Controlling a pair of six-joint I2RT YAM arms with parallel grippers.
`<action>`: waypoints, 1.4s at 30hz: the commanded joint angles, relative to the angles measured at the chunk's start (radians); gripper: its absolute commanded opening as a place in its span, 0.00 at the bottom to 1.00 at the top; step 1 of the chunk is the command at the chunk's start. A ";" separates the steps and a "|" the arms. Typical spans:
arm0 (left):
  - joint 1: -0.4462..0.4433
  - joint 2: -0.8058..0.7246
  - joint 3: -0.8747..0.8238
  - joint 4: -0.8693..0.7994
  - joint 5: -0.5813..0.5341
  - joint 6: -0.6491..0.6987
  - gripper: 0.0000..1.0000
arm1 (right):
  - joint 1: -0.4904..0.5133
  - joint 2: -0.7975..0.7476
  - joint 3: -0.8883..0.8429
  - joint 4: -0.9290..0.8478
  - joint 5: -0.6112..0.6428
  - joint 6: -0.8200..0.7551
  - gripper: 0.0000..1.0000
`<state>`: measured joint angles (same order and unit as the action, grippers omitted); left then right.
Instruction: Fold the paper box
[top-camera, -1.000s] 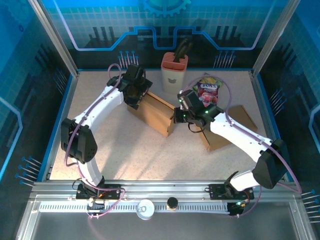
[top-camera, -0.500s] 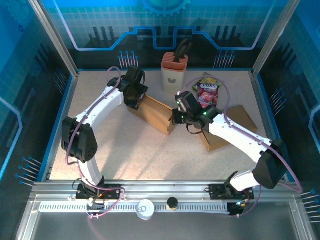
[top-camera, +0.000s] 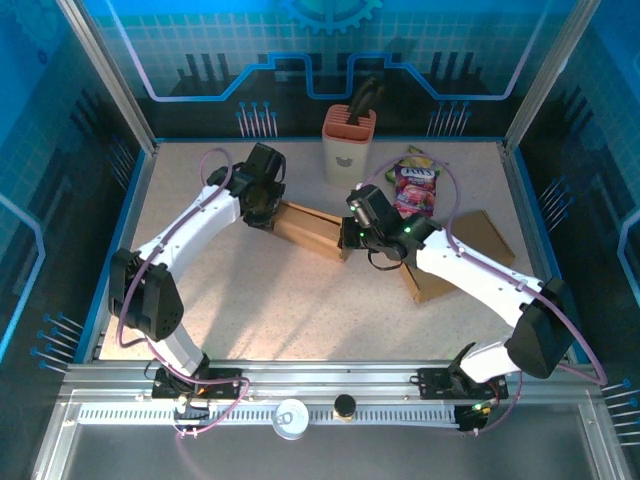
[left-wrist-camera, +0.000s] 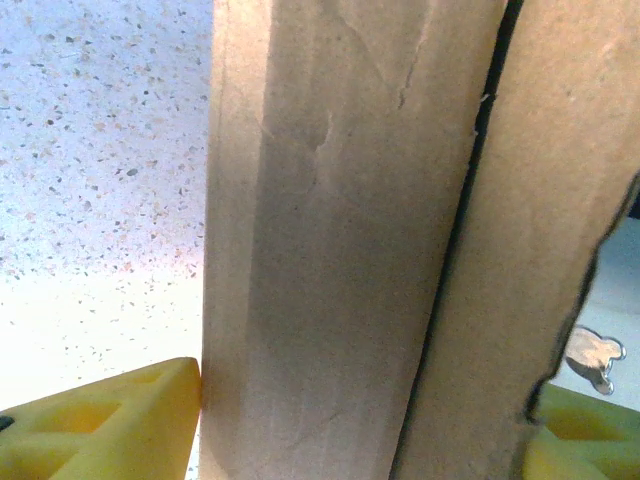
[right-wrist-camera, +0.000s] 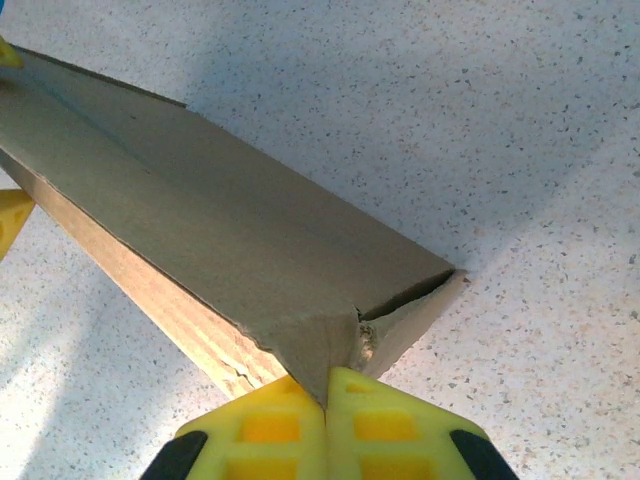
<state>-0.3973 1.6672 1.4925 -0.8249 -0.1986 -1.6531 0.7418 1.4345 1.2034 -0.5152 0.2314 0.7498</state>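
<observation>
The brown paper box (top-camera: 305, 228) lies aslant in the middle of the table, stretched between both grippers. My left gripper (top-camera: 262, 208) straddles its far left end. In the left wrist view the box (left-wrist-camera: 340, 250) stands between the yellow fingers (left-wrist-camera: 110, 425), and the left pad presses against its side. The other pad is partly hidden behind a torn flap edge. My right gripper (top-camera: 347, 238) is shut on the near right corner flap of the box (right-wrist-camera: 230, 220). In the right wrist view that gripper (right-wrist-camera: 325, 400) pinches the flap's tip, beside an open seam.
A flat brown cardboard piece (top-camera: 470, 250) lies under the right arm. A pink snack bag (top-camera: 416, 185) and a white-and-pink holder (top-camera: 347, 145) with a dark tool stand at the back. Blue enclosure walls (top-camera: 130, 210) surround the speckled table.
The left jaws have closed in round the box's end and moved slightly left. The box now looks flatter and narrower. The right gripper shifted a little left, still pinching the flap.
</observation>
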 joint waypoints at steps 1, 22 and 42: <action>-0.016 -0.031 -0.020 -0.051 -0.018 -0.066 0.66 | 0.017 0.004 0.010 0.036 0.006 0.072 0.00; -0.029 -0.034 -0.047 -0.011 -0.001 -0.115 0.59 | 0.048 0.054 -0.081 0.201 0.145 0.132 0.00; 0.056 -0.114 -0.098 0.099 0.103 0.038 0.86 | 0.004 0.194 -0.057 0.301 0.184 -0.041 0.00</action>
<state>-0.3607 1.6073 1.4029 -0.7490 -0.1265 -1.6733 0.7643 1.5818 1.1439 -0.1352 0.4618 0.7425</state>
